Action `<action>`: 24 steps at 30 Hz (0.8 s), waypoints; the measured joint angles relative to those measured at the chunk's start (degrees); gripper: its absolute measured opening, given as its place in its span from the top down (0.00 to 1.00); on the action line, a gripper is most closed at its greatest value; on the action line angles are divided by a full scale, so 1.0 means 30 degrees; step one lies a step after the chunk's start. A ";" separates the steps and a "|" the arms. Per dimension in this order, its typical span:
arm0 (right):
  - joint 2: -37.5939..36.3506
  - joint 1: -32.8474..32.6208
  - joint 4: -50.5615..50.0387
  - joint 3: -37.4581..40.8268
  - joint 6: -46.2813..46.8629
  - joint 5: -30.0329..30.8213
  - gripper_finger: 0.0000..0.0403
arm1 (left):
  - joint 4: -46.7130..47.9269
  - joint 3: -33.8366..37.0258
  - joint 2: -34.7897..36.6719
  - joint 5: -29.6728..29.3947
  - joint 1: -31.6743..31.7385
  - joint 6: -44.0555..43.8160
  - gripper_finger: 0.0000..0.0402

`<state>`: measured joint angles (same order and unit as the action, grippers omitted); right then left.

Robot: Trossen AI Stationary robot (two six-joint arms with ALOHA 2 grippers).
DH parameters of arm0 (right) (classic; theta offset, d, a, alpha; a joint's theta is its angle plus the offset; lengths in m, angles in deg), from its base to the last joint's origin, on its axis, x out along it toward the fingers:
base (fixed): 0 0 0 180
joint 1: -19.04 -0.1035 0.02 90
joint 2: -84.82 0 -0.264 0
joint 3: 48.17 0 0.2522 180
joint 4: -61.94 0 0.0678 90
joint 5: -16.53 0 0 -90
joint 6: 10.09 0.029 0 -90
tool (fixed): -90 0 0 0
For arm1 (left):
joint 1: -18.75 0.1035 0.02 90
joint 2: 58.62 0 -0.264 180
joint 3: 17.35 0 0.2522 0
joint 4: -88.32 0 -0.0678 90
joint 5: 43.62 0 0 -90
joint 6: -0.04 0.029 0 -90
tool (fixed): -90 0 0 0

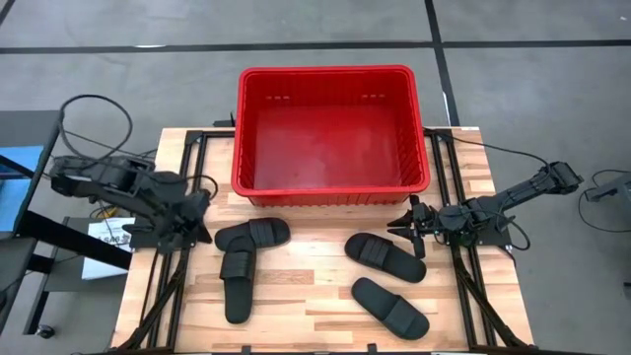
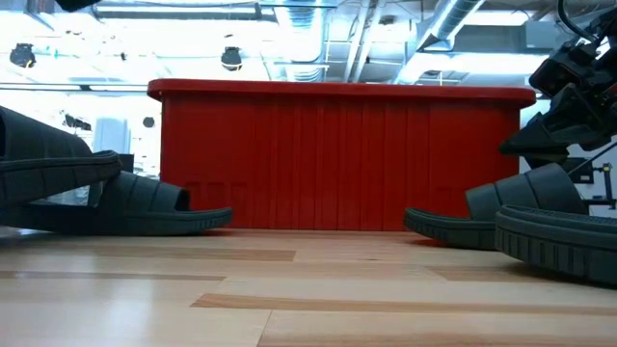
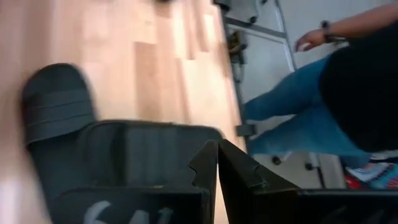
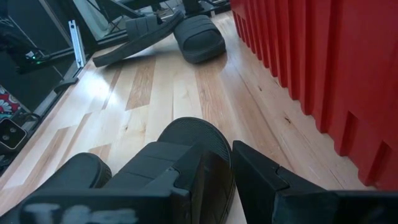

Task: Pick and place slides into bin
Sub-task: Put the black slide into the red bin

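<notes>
Four slides: all lie on the desk (image 1: 325, 306), none in the bin (image 1: 333, 187) yet; we count two on the left and two on the right.
Bin: the red basket stands at the far middle of the desk, empty as far as we see from above.
Left pair: one slide (image 1: 252, 235) lies crosswise just near of the bin; a second slide (image 1: 237, 284) runs near-to-far, and the two touch or overlap at its far end.
Right pair: one slide (image 1: 385, 256) lies slanted, far-left to near-right; the other slide (image 1: 390, 307) lies nearer us on a like slant, apart from it.
Right gripper (image 1: 408, 226): low at the bin's near right corner, its fingers (image 4: 267, 180) parted and holding nothing; its wrist view looks straight along the far right slide, so that slide sits just ahead of the fingers, long axis roughly in line with the reach.
Left gripper (image 1: 200, 232): at the left edge, beside the crosswise slide; fingers look pressed together and empty.
Deciding relation: we judge the right arm the nearer to its slide, with the fingertips between strap band and bin.
</notes>
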<state>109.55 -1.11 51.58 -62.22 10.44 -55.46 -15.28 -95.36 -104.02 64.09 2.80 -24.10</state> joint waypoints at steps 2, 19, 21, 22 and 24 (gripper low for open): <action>0.0000 -0.0005 -0.0007 -0.0002 0.0000 0.0002 0.81 | -0.0755 0.0000 -0.0383 -0.0138 -0.1404 -0.0973 0.98; -0.0003 -0.0005 -0.0005 0.0003 0.0000 -0.0003 0.81 | -0.0076 0.0007 -0.3155 -0.9489 -0.8567 -0.2482 0.98; -0.0001 0.0001 -0.0001 -0.0002 0.0000 -0.0004 0.81 | 0.1089 0.0007 -0.3466 -1.0664 -0.8573 -0.2457 0.98; 0.0000 0.0002 -0.0007 -0.0002 0.0000 -0.0005 0.81 | 0.1912 0.0007 -0.3608 -1.1240 -0.8573 -0.2555 0.98; 0.0000 -0.0002 -0.0003 0.0001 0.0000 0.0002 0.81 | 0.3466 0.0007 -0.3931 -1.2267 -0.8567 -0.3272 0.98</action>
<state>109.55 -1.11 51.57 -62.21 10.44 -55.45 -4.88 -95.34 -115.82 27.28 -22.90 -33.92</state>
